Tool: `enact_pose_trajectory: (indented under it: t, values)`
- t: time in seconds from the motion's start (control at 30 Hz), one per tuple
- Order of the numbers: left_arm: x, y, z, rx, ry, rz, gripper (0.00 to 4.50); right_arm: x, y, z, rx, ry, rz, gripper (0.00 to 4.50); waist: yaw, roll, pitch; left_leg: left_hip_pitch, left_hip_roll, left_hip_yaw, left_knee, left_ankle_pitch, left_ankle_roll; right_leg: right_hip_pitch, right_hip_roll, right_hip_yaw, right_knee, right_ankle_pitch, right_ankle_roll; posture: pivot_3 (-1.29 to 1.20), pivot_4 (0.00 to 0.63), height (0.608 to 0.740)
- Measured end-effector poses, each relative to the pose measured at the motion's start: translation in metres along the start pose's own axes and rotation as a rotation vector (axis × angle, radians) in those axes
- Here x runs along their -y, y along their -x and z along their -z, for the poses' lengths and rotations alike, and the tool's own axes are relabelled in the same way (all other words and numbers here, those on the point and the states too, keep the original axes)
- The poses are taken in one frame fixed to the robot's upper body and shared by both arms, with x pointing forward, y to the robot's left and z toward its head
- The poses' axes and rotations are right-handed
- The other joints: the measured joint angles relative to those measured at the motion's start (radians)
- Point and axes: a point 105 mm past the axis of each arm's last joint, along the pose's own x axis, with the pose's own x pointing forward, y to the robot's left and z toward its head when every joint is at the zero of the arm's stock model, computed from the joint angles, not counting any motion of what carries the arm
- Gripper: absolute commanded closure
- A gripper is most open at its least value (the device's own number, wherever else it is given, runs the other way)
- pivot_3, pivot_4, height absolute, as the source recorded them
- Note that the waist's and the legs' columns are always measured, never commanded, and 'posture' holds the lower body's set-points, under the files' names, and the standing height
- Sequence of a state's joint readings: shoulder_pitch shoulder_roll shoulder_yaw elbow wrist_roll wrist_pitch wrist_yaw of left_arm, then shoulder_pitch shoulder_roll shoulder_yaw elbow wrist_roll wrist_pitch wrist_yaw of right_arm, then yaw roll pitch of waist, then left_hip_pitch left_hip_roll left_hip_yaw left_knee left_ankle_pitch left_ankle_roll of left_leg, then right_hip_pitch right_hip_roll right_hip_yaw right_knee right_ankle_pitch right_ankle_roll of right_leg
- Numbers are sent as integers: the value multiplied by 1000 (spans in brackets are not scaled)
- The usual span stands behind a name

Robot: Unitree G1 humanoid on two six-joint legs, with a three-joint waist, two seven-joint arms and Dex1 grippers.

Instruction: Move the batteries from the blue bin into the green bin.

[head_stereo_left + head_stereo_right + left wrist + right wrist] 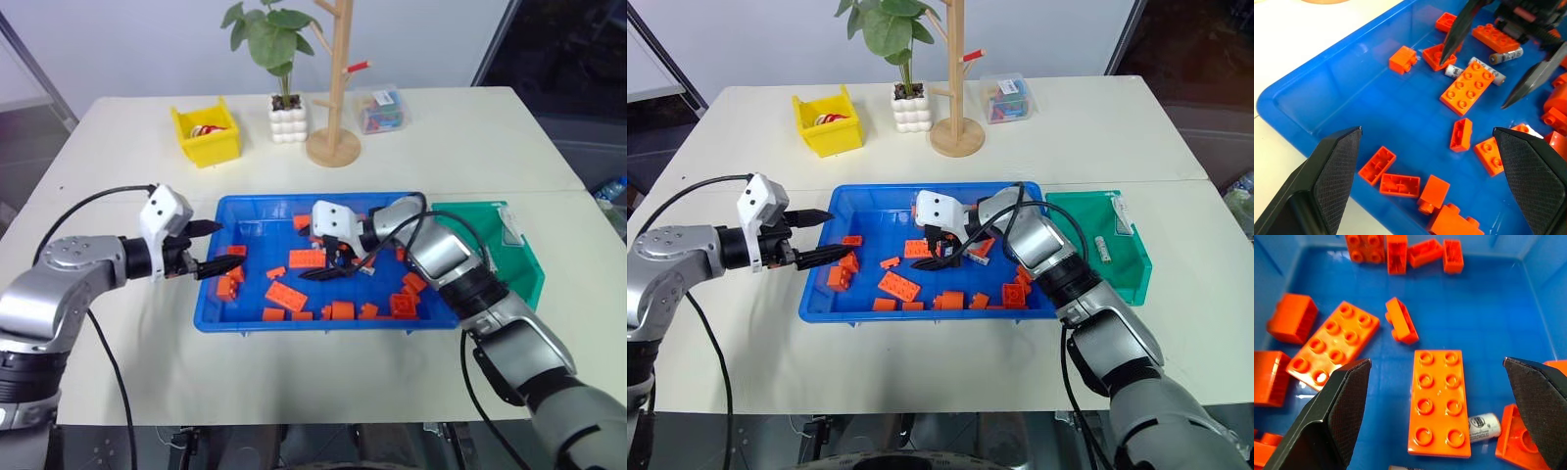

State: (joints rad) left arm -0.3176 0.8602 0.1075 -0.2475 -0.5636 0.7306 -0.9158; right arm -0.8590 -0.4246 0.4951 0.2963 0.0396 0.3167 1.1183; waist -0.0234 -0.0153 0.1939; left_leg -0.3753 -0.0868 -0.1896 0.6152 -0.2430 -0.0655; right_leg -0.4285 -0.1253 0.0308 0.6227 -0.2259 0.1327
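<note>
- Three batteries (1485, 70) lie flat on the floor of the blue bin (220, 304), near its middle; one is half hidden under a long eight-stud orange brick (1441, 401), its long axis crossing the brick's, with an end poking out on one side.
- A second battery (1506, 56) lies just beyond it, beside another orange brick, at a slant to the first.
- One more battery (1102, 247) lies in the green bin (1136, 279), long axis running toward the tabletop's far edge.
- The right gripper (326, 262) hangs over the middle of the blue bin with its jaws wide apart, holding nothing, straddling the long brick and the battery under it.
- The left gripper (211, 248) is also spread wide and empty, at the blue bin's left rim.
- The green bin touches the blue bin's right side.
</note>
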Motion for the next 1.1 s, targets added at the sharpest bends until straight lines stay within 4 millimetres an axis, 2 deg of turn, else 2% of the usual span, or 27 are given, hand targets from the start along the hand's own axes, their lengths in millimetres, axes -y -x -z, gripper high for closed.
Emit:
enact_pose_trajectory:
  t: [0.27, 0.37, 0.43, 0.87, 0.97, 1.0, 1.03, 1.1]
  values:
    - [6, -2, -4, 23, -5, 7, 0, -5, -5, 17, -34, -10, -16, 52, -1, 0, 0, 0, 0, 0, 0, 0, 0, 0, 0, 0, 0, 0, 0, 0, 150, 740]
    - [6, -3, -4, 34, 5, 4, 0, -5, -5, 18, -35, -2, -17, 821, -4, 0, 0, 0, 0, 0, 0, 0, 0, 0, 0, 0, 1, 0, 0, 0, 150, 740]
    - [4, -2, -5, 41, 6, -5, 0, -5, -6, 18, -33, -4, -14, 1800, -8, 0, 0, 0, 0, 0, 0, 0, 0, 0, 0, 0, 1, 0, 0, 0, 150, 740]
    - [2, -3, -7, 59, 14, -33, 0, -4, -8, 17, -32, -21, -14, 1800, -22, 0, 0, 1, 1, -1, 0, 1, -1, 0, 1, 0, 3, 0, 0, 0, 150, 740]
    - [3, -3, -4, 57, 22, -35, 0, -2, -6, 16, -23, -33, -3, 2692, -22, 0, 0, 1, 1, -1, 0, 1, -1, 0, 1, 0, 3, 0, 0, 0, 150, 740]
    - [3, -3, -3, 56, 24, -35, 0, -2, -6, 15, -19, -33, -1, 3134, -22, 0, 0, 1, 1, -1, 0, 1, -1, 0, 1, 0, 3, 0, 0, 0, 150, 740]
    - [3, -3, -3, 55, 25, -35, 0, -1, -7, 14, -13, -34, 0, 3344, -22, 0, 0, 1, 1, -1, 0, 1, -1, 0, 1, 0, 3, 0, 0, 0, 150, 740]
    - [3, -3, -3, 55, 26, -36, 0, -2, -8, 11, -4, -36, 0, 3339, -22, 0, 0, 1, 1, -1, 0, 1, -1, 0, 1, 0, 3, 0, 0, 0, 150, 740]
